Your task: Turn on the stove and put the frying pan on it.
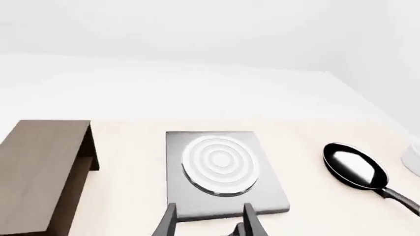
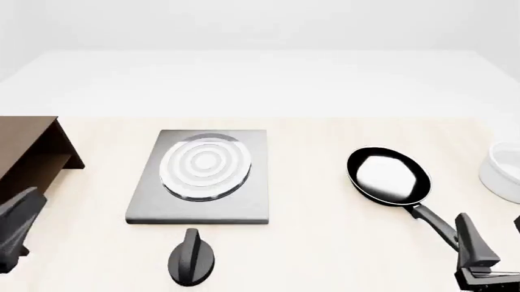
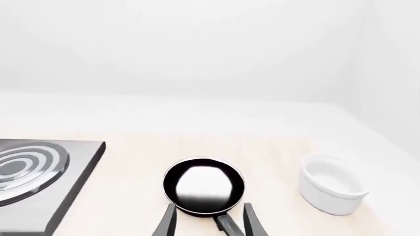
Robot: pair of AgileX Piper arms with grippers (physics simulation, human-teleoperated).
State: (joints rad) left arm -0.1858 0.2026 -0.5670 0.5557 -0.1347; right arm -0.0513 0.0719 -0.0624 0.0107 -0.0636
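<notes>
Stove [image 2: 203,182] and frying pan [image 2: 388,176] apart on pale wooden table [image 2: 325,243], white walls behind, both end effectors released.

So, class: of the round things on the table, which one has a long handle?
The glossy black round frying pan. Its handle points back toward the right claw; the white ceramic bowl and black oval knob have none.
</notes>
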